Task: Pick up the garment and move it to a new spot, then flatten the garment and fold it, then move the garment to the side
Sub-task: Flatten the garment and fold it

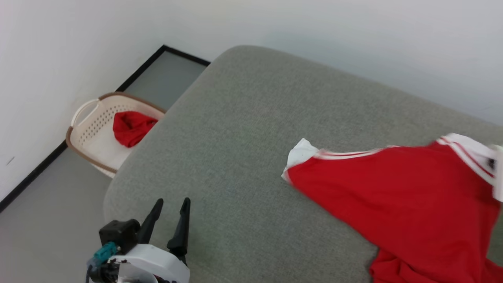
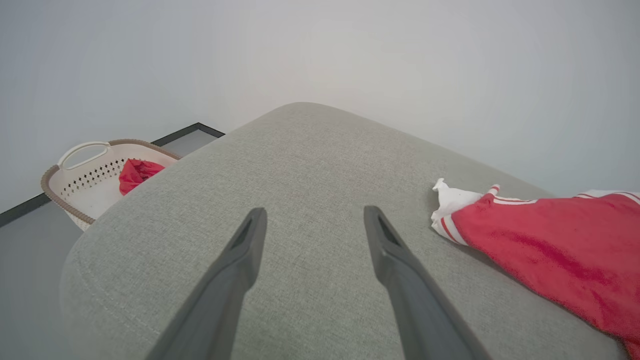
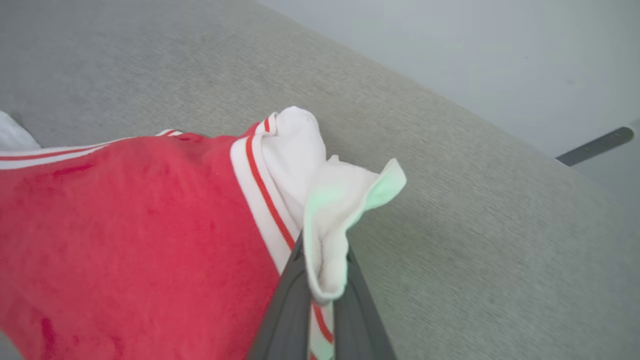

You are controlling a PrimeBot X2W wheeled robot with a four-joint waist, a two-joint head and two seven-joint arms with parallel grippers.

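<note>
A: While our right gripper is clamped on a white sleeve of the garment, draped at the right end of the cushion, we should lift slowly.
B: Agreed. Our left gripper, fingers apart above the cushion's near edge, can catch the slack.

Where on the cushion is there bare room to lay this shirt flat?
Bare grey cushion runs from the open left gripper up to the far rounded edge, bordered rightward by the garment. Crowded on the right, where the right gripper pinches its white sleeve.
</note>
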